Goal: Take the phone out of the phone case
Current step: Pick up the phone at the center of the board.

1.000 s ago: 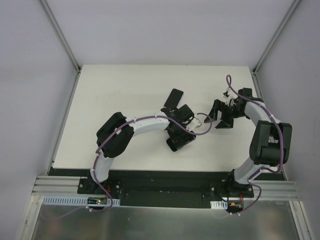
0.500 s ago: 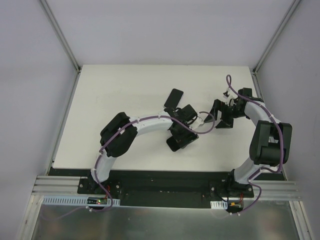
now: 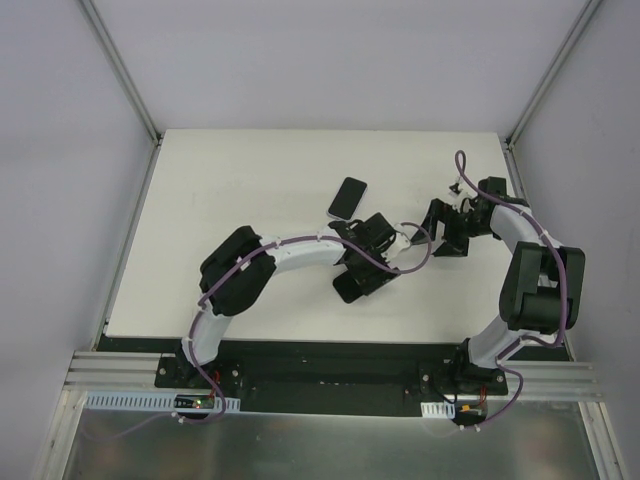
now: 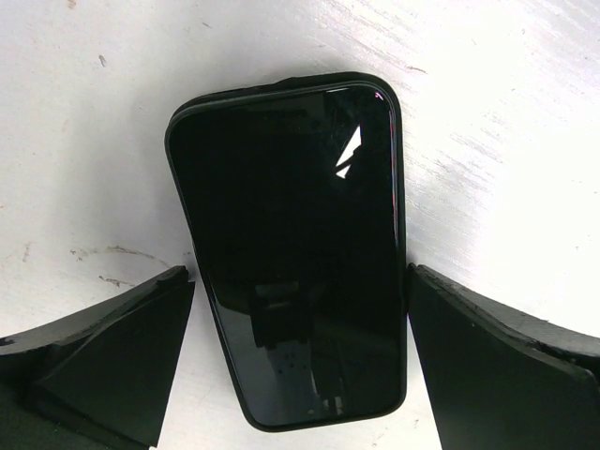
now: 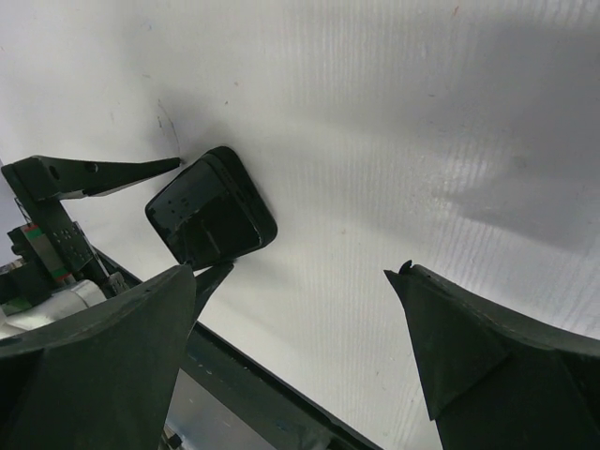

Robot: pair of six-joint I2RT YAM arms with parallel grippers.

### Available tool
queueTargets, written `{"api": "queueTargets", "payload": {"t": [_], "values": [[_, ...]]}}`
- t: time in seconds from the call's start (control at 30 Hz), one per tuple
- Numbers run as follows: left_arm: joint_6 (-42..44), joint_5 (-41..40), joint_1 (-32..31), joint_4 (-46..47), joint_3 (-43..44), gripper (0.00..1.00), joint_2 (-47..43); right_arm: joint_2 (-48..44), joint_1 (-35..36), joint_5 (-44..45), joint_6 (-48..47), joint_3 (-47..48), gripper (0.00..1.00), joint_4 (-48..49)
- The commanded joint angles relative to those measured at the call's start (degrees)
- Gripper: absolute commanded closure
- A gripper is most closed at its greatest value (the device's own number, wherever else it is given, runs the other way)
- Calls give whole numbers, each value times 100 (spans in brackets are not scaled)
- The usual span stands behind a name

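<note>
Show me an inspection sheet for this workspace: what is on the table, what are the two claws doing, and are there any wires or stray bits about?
Surface: white table, with a few faint scuff marks.
Job's things: black phone lies flat with its screen up, inside the dark phone case whose rim runs around it.
Clutter: nothing seen.
Grippers: left gripper is open, with one finger on each side of the phone and not closed on it. Right gripper is open over bare table and holds nothing.
Cables: purple cables run along both arms, and none lies on the phone.
Surroundings: grey walls; a metal rail at the near edge by the arm bases.
</note>
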Motion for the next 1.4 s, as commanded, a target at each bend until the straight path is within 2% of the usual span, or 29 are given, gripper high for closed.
{"api": "queueTargets", "payload": {"t": [0.0,0.27,0.37,0.47,0.6,0.67,0.93,1.1,1.2,1.37], "values": [[130,-217,-53,-324,-527,0,-20,-434,-44,224,284,-214,1,342],[209,-137,-62,-324,-870,0,-188,-321,-44,242,382,-109,1,220],[200,-59,-53,-315,-879,11,-109,-285,-35,304,347,-65,1,175],[217,3,-53,-280,-914,34,-47,-355,0,400,303,-65,1,167],[366,82,-53,-184,-1037,74,-100,-434,9,498,303,-56,1,167],[507,126,-53,-104,-1125,99,-187,-400,35,497,268,-21,1,114],[1368,249,-44,80,-1345,100,-1092,-276,140,-188,759,41,1,272],[1667,424,61,-25,-1249,100,-1558,-715,255,-364,856,-205,1,1000],[1790,521,61,-270,-1030,100,-1813,-891,325,-417,891,-241,1,1230],[1834,618,70,-867,-442,100,-2130,-550,439,-611,1076,364,1,836]]}}
